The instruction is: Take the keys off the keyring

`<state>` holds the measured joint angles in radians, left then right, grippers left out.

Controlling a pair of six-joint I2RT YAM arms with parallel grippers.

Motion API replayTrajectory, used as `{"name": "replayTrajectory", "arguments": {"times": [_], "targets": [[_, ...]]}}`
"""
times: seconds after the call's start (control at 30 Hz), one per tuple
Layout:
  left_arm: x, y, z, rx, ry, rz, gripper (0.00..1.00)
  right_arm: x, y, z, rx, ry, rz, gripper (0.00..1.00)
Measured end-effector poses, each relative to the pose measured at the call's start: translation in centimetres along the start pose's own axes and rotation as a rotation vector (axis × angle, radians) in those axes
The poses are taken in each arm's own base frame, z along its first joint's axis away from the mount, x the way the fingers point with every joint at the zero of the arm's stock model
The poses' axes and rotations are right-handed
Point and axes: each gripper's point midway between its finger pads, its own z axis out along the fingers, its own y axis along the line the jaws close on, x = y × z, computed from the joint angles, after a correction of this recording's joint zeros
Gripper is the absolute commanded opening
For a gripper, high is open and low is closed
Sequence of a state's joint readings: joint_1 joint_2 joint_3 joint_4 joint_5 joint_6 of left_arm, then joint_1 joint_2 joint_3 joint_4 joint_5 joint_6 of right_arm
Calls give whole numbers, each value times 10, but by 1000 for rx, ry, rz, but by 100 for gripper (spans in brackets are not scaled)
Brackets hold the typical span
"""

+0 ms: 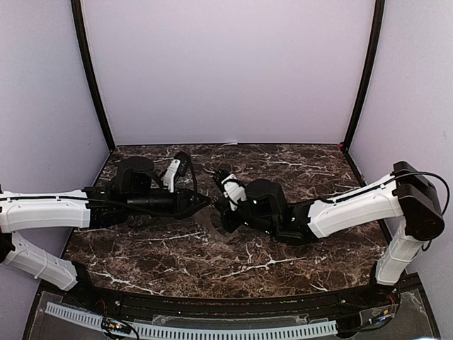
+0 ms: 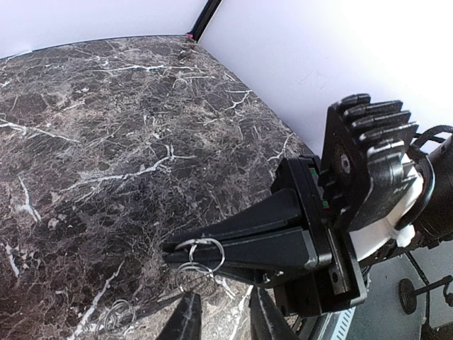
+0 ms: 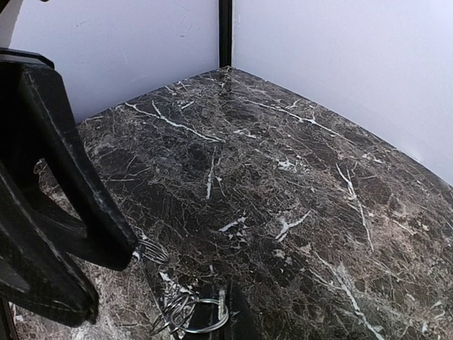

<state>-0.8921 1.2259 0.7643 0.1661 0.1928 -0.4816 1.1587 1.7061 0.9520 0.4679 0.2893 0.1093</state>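
My two grippers meet tip to tip at the middle of the table. My right gripper [image 1: 221, 212] is shut on a thin wire ring [image 2: 203, 249], and a second linked wire ring [image 2: 190, 273] hangs below it. The held ring also shows in the right wrist view [image 3: 202, 316] at my right gripper [image 3: 223, 301]. My left gripper [image 2: 223, 297] is open, its jaws just short of those rings, and it shows in the top view [image 1: 204, 205]. Another wire ring [image 2: 117, 315] lies beside its left finger. I cannot make out a toothed oval keyring or any keys.
The dark marble table [image 1: 283, 255] is walled by pale panels at the back and sides. A black rail with a white toothed strip [image 1: 212, 329] runs along the near edge.
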Motion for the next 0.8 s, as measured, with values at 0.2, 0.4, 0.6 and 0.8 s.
{"name": "replayTrajectory", "arguments": {"times": [0.2,0.4,0.6,0.8], "targets": [[2,0,16,-18,19,36,30,-3,0,1,0,2,5,0],[2,4,25,-60,27,94,30,-1,-3,1,15,14,11,0],[3,9,28,-116,42,138,26,0,-5,1,27,23,14,0],[4,11,28,-153,50,172,20,-4,-5,2,27,20,15,0]]}}
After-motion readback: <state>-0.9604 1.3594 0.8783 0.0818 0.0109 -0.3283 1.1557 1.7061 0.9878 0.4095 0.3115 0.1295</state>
